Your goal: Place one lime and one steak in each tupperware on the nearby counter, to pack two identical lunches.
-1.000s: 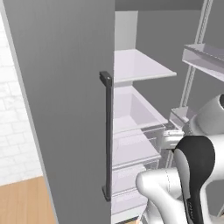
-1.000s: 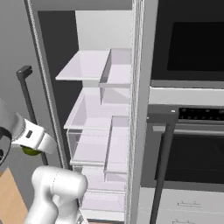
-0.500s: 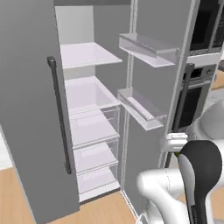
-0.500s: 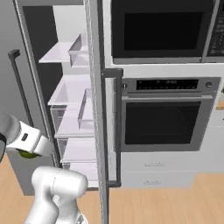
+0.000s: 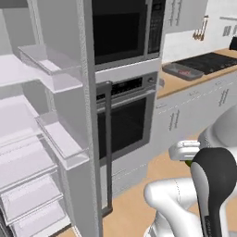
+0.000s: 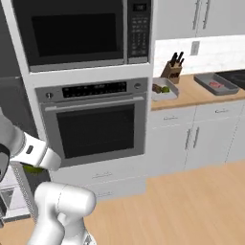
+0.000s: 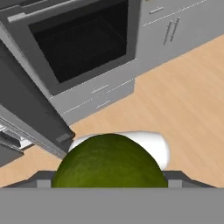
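The lime (image 7: 109, 162), a small round green fruit with smooth skin, sits right against the hand camera between the jaws, which are closed around it and carrying it; green slivers of it also peek out by the hand in both base views. One shallow grey rectangular tupperware (image 6: 165, 92) with a raised rim on the light-brown wooden worktop (image 6: 191, 96) seems to hold a dark lump and something green already, so that lunch looks packed. The other grey tupperware (image 6: 216, 84), further along toward the black stovetop, shows a red-pink steak (image 6: 215, 84) and no green, so I judge this lime is meant for it and is the last piece left to place. The finger tips themselves are hidden behind the fruit, and the near tray's contents are too small to name with certainty.
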